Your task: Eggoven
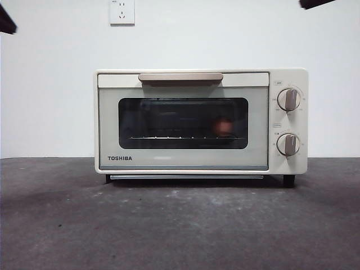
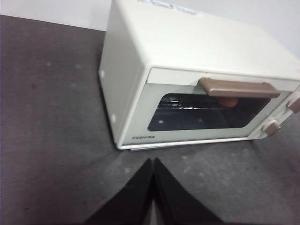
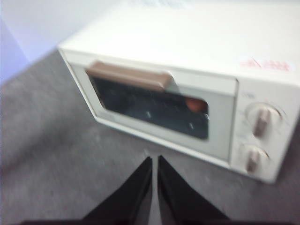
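The cream TOSHIBA toaster oven [image 1: 201, 121] stands on the dark table with its door closed. The reddish-brown egg [image 1: 224, 126] sits inside on the rack, seen dimly through the dark glass at the right; it also shows in the left wrist view [image 2: 228, 102] and the right wrist view [image 3: 193, 104]. My left gripper [image 2: 153, 161] is shut and empty, above the table in front of the oven [image 2: 187, 70]. My right gripper [image 3: 153, 159] is shut and empty, also back from the oven [image 3: 187, 79]. In the front view both arms show only as black tips at the top corners.
The oven's brown bar handle [image 1: 180, 77] runs along the top of the door and two dials [image 1: 288, 99] sit on its right panel. A wall socket [image 1: 122, 11] is on the white wall behind. Dark grey table [image 1: 169, 225] lies in front.
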